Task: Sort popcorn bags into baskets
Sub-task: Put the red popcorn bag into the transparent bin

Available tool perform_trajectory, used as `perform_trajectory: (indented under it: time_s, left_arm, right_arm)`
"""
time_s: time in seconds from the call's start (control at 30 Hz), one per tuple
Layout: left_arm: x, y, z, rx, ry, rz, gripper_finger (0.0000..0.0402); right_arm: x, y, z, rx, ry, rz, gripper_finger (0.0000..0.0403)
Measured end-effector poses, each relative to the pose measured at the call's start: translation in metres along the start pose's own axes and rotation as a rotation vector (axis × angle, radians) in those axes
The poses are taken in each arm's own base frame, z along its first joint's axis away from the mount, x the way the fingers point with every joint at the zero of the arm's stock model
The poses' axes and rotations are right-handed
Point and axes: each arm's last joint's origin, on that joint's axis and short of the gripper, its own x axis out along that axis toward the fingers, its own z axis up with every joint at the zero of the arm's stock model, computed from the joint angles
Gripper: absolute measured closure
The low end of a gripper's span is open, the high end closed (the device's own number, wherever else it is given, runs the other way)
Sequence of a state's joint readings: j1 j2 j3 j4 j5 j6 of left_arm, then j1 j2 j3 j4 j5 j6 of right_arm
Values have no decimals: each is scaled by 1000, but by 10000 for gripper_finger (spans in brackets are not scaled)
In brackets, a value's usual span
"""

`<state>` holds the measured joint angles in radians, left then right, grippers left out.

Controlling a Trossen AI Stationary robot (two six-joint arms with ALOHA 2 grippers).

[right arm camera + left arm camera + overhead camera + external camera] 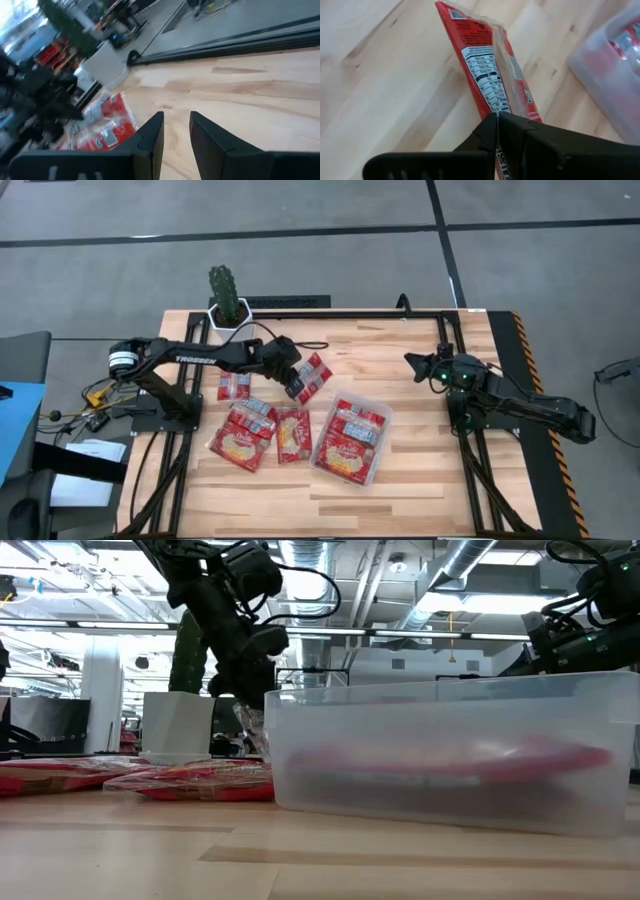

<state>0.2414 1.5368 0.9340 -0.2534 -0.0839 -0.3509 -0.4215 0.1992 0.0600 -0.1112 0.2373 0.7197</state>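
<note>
My left gripper [297,387] is shut on a red popcorn bag [315,373] over the middle of the table, left of the basket. In the left wrist view the bag [485,60] shows its back with the white nutrition label. The clear basket [384,414] sits near the table's centre with red packets lying flat inside. Three more popcorn bags lie flat on the wood: a small one [234,386] and two larger ones [243,435] [293,433]. My right gripper [413,364] waits at the right side with a narrow gap between its fingers [176,125] and nothing in it. My left gripper pinches the bag's near end [496,111], on the label, between its two fingers. The fingers slant down from the table's left side. The bag sticks out ahead of them, raised off the wood at the held end; whether its far end [447,7] touches the table I cannot tell.
A white pot with a cactus [228,305] stands at the far left edge. In the low view the basket's wall [450,740] fills the foreground and hides the lower part of the held bag. Bare wood lies between the basket and my right arm.
</note>
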Motion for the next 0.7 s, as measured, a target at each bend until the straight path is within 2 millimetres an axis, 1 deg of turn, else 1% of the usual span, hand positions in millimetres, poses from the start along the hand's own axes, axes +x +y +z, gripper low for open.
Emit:
perform_trajectory:
  time_s: [0.1,0.27,0.43,0.53,0.7]
  left_arm:
    - [0,-5,-1,46,-8,-12,401]
    - [-1,-8,0,99,-26,-21,401]
    - [-1,-8,2,136,-43,-19,401]
    - [-1,-8,2,137,-43,-16,401]
    - [-1,-8,2,173,-45,-10,401]
  right_arm:
    - [1,3,-1,-106,53,105,284]
    - [2,9,-1,-147,86,210,284]
    - [4,18,8,-229,27,276,275]
    - [6,27,19,-294,15,271,250]
    - [15,45,38,-406,26,252,187]
